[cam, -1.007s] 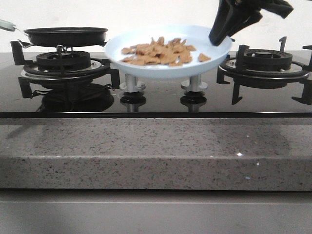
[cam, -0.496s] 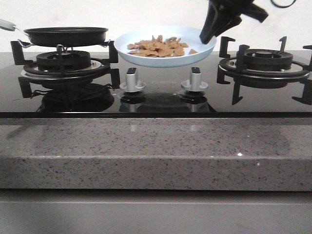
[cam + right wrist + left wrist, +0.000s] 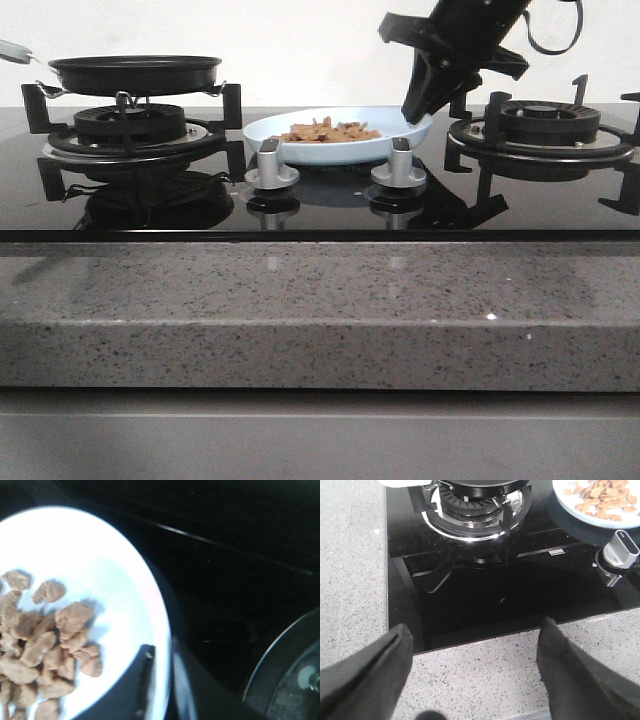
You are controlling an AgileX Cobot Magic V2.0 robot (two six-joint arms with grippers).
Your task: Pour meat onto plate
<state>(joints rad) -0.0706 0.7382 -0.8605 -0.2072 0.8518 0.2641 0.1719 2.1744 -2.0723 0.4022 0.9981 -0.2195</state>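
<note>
The pale blue plate (image 3: 330, 152) sits low on the black glass cooktop between the two burners, just behind the knobs. The meat (image 3: 328, 131) lies heaped on it as tan pieces. My right gripper (image 3: 415, 108) is opening at the plate's right rim. In the right wrist view one finger lies inside the rim and one outside, at the right gripper (image 3: 162, 650), with the plate (image 3: 100, 565) and meat (image 3: 45, 645) beside it. My left gripper (image 3: 472, 635) is open and empty over the granite counter edge. The plate (image 3: 565, 497) and meat (image 3: 602, 497) show at the corner of that view.
A black frying pan (image 3: 135, 72) stands on the left burner. The right burner (image 3: 545, 125) has raised black grates close to my right gripper. Two silver knobs (image 3: 270, 165) (image 3: 398, 163) stand in front of the plate. A speckled granite counter (image 3: 320, 300) runs along the front.
My right gripper has carried the plate with the meat down and back, from raised above the knobs to low on the cooktop behind them.
</note>
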